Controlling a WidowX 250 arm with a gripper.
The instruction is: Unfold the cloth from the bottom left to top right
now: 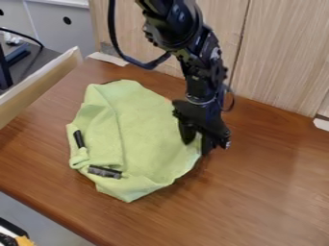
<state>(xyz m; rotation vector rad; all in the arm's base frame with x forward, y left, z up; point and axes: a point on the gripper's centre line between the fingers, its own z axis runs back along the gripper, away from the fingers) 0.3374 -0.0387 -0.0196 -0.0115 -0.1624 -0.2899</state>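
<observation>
The gripper (197, 139) is at the right edge of the green cloth (147, 134), pointing down. Its two fingers stand apart, one over the cloth and the other just beyond its edge, with a bit of the cloth's border between them. The cloth lies crumpled on the table, its left side folded over in creases. A dark strip (79, 139) lies on the cloth's left edge, and a dark ribbed piece (105, 172) rests on its lower left part.
The brown wooden table (257, 192) extends to the right and front. Behind it stands a light wood panel (283, 57). A wooden ledge (45, 86) borders the left side. A white tape piece (321, 124) is at the right edge.
</observation>
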